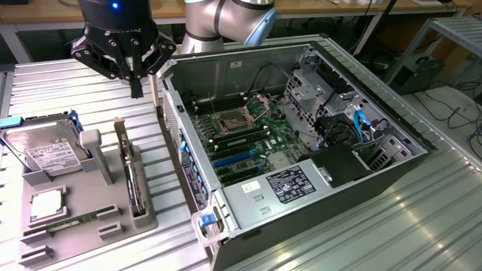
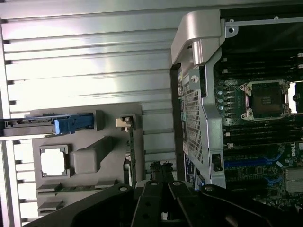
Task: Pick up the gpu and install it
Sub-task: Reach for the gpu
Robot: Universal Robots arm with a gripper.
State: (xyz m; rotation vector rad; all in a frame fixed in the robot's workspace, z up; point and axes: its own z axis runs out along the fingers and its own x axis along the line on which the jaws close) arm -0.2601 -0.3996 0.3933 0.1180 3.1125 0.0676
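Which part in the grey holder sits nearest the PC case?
The gpu, the thin card on edge; hard drive, CPU and memory stick sit farther away.

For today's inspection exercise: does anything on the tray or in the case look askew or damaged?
Nothing stands out. The gpu stands on edge in its tray slot; the tool hangs shut, empty.

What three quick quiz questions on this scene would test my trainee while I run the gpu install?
1. True or false: the gpu is already seated in the computer case.
2. Multiple choice: the gripper is A) shut and empty, B) shut on the gpu, C) open.
3. Fill in: the gpu stands on edge in the grey ____.
Key: 1 false; 2 A; 3 tray.
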